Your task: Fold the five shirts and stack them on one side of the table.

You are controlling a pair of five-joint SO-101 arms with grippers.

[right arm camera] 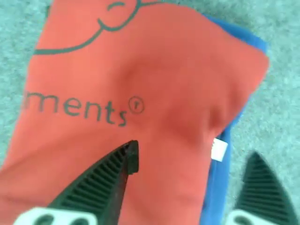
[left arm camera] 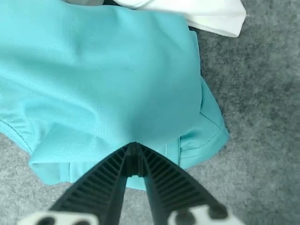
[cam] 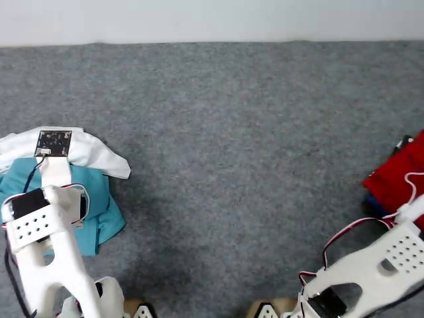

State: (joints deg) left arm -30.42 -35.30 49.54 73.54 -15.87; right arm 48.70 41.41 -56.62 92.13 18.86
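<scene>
My right gripper [right arm camera: 192, 161] is spread wide and holds nothing. One finger hangs over the red shirt [right arm camera: 140, 79]. The other is out past the strip of blue shirt [right arm camera: 218, 192] that peeks from under it, above bare grey table [cam: 252, 146]. So I'm straddling the side edge of that little pile, red on top and blue beneath, with the red cloth humped and creased between my fingers, not lying flat.

From above, this pile sits at the right-hand edge of the table, right under my right arm and well apart from the other one. That's the relation that counts: the next shirt lies on my right side, and the open middle of the table lies inward from it. I reckon the red one has to be drawn that way to be spread and folded, and the right arm is plainly the nearer for it. The risk, as I judge it, is the blue coming along with the red.

Over on the far side, my left gripper [left arm camera: 134, 146] is pressed together, its tip on the near hem of the teal shirt [left arm camera: 103, 79]. I can't tell whether any cloth is caught in it. The teal lies beside the white shirt [left arm camera: 206, 14], with its far edge overlapping the white, at the left edge of the table.
</scene>
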